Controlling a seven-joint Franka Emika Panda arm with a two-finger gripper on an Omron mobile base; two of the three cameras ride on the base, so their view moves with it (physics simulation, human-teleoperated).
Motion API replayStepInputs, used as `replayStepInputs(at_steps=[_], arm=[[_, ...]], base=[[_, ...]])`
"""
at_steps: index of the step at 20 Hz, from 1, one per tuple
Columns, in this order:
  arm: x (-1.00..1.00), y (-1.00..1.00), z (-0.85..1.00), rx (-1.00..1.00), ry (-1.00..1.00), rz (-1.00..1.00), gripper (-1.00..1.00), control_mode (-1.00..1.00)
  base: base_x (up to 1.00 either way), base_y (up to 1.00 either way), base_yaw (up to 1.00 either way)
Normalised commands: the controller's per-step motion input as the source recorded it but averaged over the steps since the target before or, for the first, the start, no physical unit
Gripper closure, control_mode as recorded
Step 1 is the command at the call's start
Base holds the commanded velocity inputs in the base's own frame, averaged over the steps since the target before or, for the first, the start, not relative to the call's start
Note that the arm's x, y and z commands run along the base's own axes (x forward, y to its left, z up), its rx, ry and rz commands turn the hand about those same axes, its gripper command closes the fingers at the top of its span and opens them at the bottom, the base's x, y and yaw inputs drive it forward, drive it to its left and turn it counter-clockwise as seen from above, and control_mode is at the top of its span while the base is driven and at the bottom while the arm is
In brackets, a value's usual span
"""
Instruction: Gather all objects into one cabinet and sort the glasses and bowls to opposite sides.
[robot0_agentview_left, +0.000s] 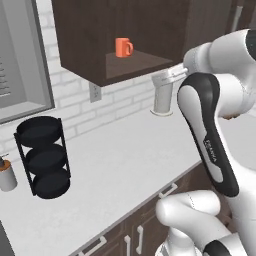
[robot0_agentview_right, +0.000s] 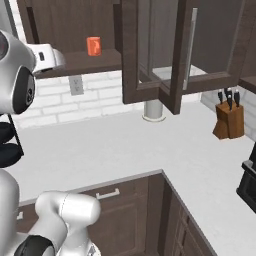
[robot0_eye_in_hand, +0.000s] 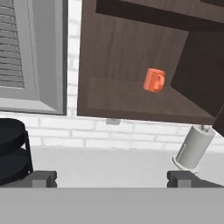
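The bright orange mug (robot0_agentview_left: 123, 47) (robot0_agentview_right: 93, 45) (robot0_eye_in_hand: 154, 80) stands upright on the shelf board (robot0_agentview_left: 135, 64) (robot0_eye_in_hand: 127, 98) of the dark brown wall cabinet (robot0_agentview_left: 95, 30) (robot0_agentview_right: 65, 20) (robot0_eye_in_hand: 118, 48), handle to the right. My gripper (robot0_eye_in_hand: 112, 179) is open and holds nothing. It hangs in front of the cabinet and about at shelf height, well short of the mug. My white hand (robot0_agentview_left: 169, 75) (robot0_agentview_right: 47, 55) points toward the shelf. The tan wooden bowl and the cream and grey mugs are out of view.
Black stacked trays (robot0_agentview_left: 42, 157) (robot0_agentview_right: 6, 142) (robot0_eye_in_hand: 11, 148) stand on the white counter (robot0_agentview_left: 125, 160) at left. A grey paper-towel roll (robot0_agentview_left: 162, 97) (robot0_agentview_right: 153, 110) (robot0_eye_in_hand: 194, 146) stands under the cabinet. Glass cabinet doors (robot0_agentview_right: 165, 55) hang open. A knife block (robot0_agentview_right: 229, 120) is at right.
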Motion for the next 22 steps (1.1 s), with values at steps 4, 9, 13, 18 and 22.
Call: replayStepInputs(at_steps=[4,9,13,18,22], arm=[[0.4,0.0,0.08,0.0,-0.09,0.0,-1.0,-1.0],[0.47,-0.01,0.02,0.0,-0.01,0.0,-1.0,-1.0],[0.56,-0.06,0.0,0.0,0.0,-0.04,-1.0,-1.0],[0.56,-0.03,0.03,0.0,0.0,-0.06,-1.0,-1.0],[0.47,-0.07,0.0,0.0,-0.02,-0.06,-1.0,-1.0]], base=[[0.0,0.0,0.0],[0.0,0.0,0.0],[0.0,0.0,0.0],[0.0,0.0,0.0],[0.0,0.0,0.0]])
